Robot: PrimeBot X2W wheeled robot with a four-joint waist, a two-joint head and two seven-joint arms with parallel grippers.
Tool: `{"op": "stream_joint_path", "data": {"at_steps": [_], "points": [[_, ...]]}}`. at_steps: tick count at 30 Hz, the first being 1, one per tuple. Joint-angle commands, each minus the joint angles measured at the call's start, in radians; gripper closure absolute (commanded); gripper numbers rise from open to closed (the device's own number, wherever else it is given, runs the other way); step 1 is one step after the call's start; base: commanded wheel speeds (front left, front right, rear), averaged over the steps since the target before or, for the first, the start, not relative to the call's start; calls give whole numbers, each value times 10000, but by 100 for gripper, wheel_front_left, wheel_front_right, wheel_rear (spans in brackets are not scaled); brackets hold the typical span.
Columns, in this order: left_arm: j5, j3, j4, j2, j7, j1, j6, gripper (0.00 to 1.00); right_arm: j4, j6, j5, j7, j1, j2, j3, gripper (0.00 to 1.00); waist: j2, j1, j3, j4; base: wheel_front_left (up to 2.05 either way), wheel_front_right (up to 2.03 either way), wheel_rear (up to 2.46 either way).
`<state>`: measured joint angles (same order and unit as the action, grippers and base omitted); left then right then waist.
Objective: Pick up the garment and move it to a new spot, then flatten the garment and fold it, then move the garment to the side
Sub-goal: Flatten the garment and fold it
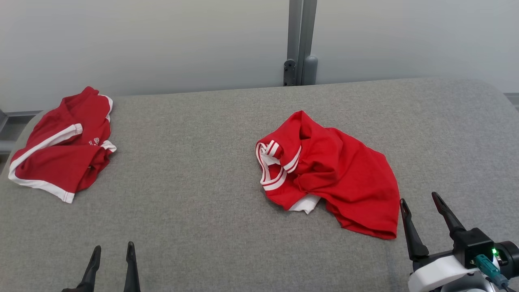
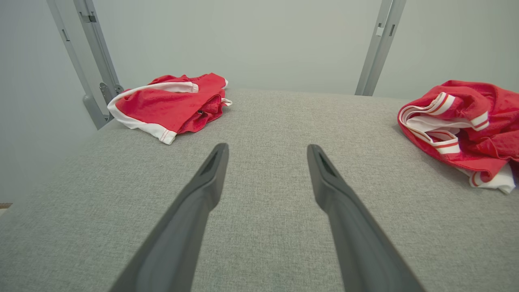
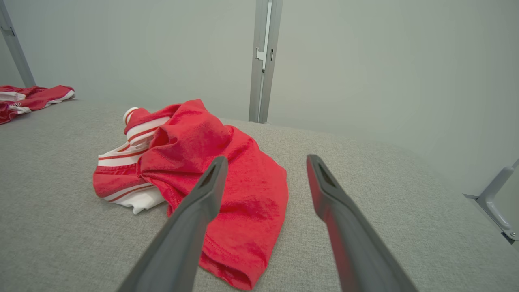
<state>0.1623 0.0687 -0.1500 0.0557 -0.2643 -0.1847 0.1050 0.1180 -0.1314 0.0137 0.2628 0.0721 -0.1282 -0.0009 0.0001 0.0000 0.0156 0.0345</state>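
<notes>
Crumpled red cloth garment (image 1: 344,174) w/ white-striped trim, grey woven tabletop (image 1: 194,170)

A wide stretch of bare grey table (image 1: 190,182) is left open between the crumpled red garment (image 1: 336,174) and the second red garment (image 1: 61,146); the far edge is bounded by a metal post (image 1: 300,40).

Lettering (image 1: 94,142) on folded garment (image 1: 52,158) half tucked in fold, unreadable. Left claw (image 1: 113,245) cut by bottom edge.
</notes>
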Motion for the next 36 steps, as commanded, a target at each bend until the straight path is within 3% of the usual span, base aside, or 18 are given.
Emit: {"op": "stream_joint_path", "data": {"at_steps": [1, 7, 12, 16, 20, 22, 24, 27, 36], "points": [[-153, 86, -11, -12, -3, -70, 41, 0, 12, 14, -20, 31, 59, 11, -19, 0, -1, 0, 0, -8, 0, 0, 0], [-101, -287, -48, -48, -2, 150, 174, 0, -6, 14, -7, 31, -77, 25, 47, 0, -1, 0, -53, -97, 0, 0, 0], [169, -1764, -193, -52, -2, 1008, 253, 0, -71, 14, 2, 31, -276, 2, 266, 0, -1, 0, -261, -373, 0, 0, 0], [734, -3394, -1114, -40, 0, 2245, 264, 0, -119, 14, 82, 31, -548, -14, 522, 0, -1, 0, -582, -798, 0, 0, 0], [1741, -4277, -2612, -26, 251, 3762, 258, 0, -201, 14, 119, 31, -993, 56, 756, 0, -1, 0, -1144, -1453, 0, 0, 0], [2224, -4371, -3420, -27, 557, 4339, 248, 0, -222, 14, 123, 31, -1177, 114, 855, 0, -1, 0, -1391, -1826, 0, 0, 0], [3486, -4330, -4133, -27, 880, 4783, 247, 0, -253, 14, 144, 31, -1314, 187, 904, 0, -1, 0, -1598, -2203, 0, 0, 0], [4216, -4490, -5137, -42, 1468, 5400, 117, 0, -247, 14, 169, 31, -1353, 289, 881, 0, -1, 0, -1834, -2655, 0, 0, 0], [6157, -5157, -6253, -40, 1872, 5944, 105, 0, -215, 14, 163, 31, -1236, 472, 551, 0, -1, 0, -2158, -3076, 0, 0, 0]]}}
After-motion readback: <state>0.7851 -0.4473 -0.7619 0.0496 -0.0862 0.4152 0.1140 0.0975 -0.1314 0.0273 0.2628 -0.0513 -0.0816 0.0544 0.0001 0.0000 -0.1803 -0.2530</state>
